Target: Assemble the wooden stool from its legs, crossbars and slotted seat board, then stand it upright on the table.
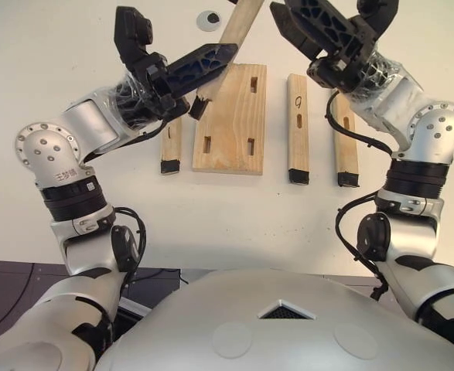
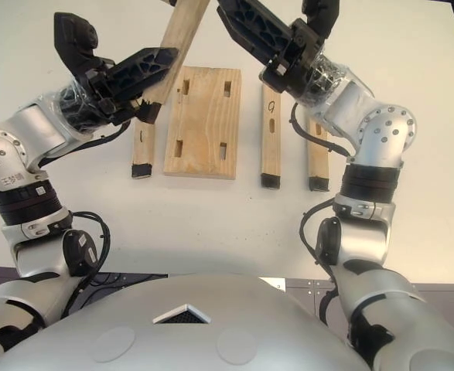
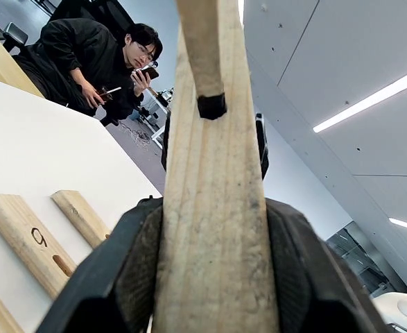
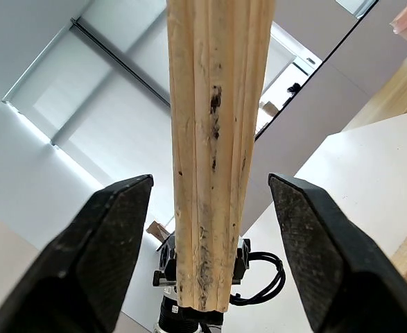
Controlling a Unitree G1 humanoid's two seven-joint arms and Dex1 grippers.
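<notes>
The left gripper's (image 3: 213,225) fingers (image 3: 144,257) are shut flat against both broad faces of a wooden leg (image 1: 238,27), with no gap at either pad. The right gripper's (image 4: 210,184) fingers (image 4: 113,243) stand wide apart on either side of the same leg, with clear space on both sides, so they grip nothing.

The leg hangs tilted in the air, its black-capped lower end just above the near-left part of the seat board (image 1: 230,120). The board lies flat on the white table (image 1: 211,209), slots facing up. Three legs lie flat beside it: one (image 1: 171,147) to its left, partly under the left arm, and two (image 1: 297,127) (image 1: 346,147) to its right.

The leg looks like dry softwood: stiff, light and rough enough for the pads to hold. Because it is long, a single grip probably lets it pivot, so a second hold higher up the shaft should steady it. The board lies loose and may slide under pressure.
</notes>
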